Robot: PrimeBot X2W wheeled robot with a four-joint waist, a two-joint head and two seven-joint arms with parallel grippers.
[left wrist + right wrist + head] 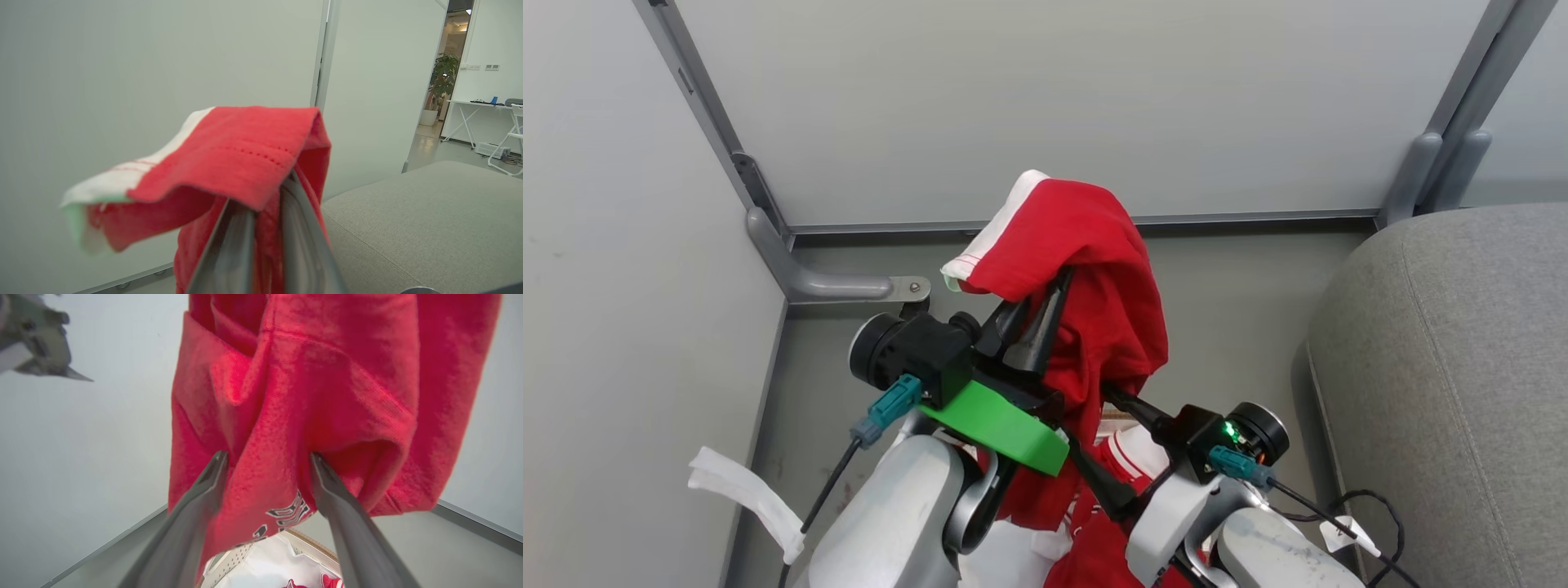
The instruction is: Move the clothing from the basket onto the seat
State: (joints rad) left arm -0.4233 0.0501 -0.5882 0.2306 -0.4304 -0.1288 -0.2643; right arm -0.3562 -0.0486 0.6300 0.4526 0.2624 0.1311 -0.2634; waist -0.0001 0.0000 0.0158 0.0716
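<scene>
Left gripper (1039, 314), fingers pinched together on a bright red sports garment (1111, 302) with white striped trim, lifted beside the large grey fabric couch cushion (1445, 367) and apart from it. The garment's long axis is vertical, and its trimmed edge points away from the cushion. Right gripper (267, 462), fingers spread, straddles the hanging folds. The right wrist view adds dark lettering and the oval white slotted plastic basket (233, 559).

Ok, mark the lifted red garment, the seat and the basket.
red garment (1094, 237), head view: the raised red fold at its top.
seat (1462, 367), head view: bare grey top of the cushion.
basket (235, 559), right wrist view: its slotted white side wall.
</scene>
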